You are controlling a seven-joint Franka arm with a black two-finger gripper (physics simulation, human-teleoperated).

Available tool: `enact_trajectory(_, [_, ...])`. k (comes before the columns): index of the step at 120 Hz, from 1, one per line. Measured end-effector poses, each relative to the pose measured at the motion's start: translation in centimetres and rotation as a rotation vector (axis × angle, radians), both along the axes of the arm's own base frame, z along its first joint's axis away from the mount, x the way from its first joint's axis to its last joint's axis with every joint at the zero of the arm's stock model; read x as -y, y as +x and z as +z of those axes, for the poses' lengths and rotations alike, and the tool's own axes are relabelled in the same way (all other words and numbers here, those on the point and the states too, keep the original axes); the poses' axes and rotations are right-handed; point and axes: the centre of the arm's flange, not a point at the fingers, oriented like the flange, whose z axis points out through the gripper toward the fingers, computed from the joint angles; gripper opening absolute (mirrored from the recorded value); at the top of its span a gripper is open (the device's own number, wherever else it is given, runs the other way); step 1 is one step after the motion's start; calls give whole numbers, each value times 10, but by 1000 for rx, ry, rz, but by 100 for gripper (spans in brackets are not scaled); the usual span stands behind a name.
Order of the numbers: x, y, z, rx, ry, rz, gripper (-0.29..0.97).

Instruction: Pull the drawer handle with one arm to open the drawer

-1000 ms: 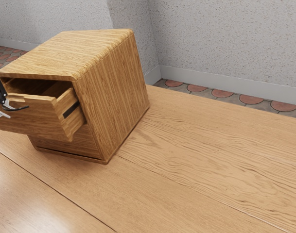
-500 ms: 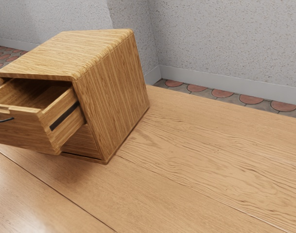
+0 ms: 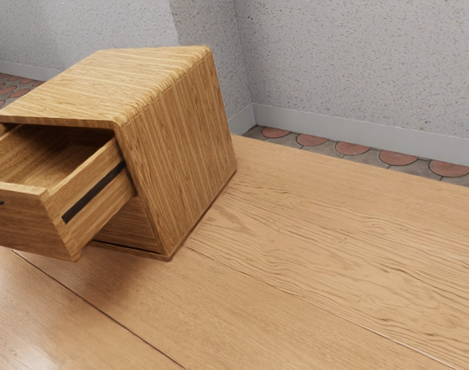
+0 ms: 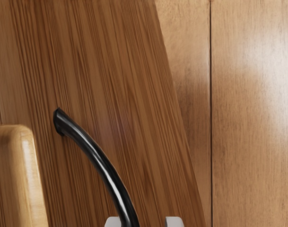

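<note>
Drawer [image 3: 41, 208] sits well out of cabinet [image 3: 176, 146] toward the exterior view's left, its black handle [image 4: 94, 158] running down to gripper [image 4: 144, 223], jaw state cannot be told; cabinet rests on plank-grained wooden table [image 3: 311, 262], backed by grey speckled walls [image 3: 357, 54], pale skirting [image 3: 357, 131] and terracotta-tiled floor [image 3: 396, 158].

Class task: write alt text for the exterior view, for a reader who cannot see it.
A light wood-grain box cabinet stands on a wooden plank table with its drawer pulled well out toward the exterior view's left, a dark slot running along the drawer's side. Behind are a grey speckled wall and reddish floor tiles.
</note>
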Motion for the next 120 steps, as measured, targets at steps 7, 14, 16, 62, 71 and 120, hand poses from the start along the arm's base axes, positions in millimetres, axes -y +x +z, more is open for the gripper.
enact_trajectory(7, [2,-5,0,-3,-1,-3,2])
enact_trajectory(14, [3,-11,0,-6,0,-4,2])
enact_trajectory(16, [3,-12,0,-7,0,-4,2])
enact_trajectory(62, [12,-40,-1,-18,-24,-12,2])
enact_trajectory(71, [12,-44,-1,-20,-29,-11,2])
enact_trajectory(120, [12,-52,2,-41,-35,0,18])
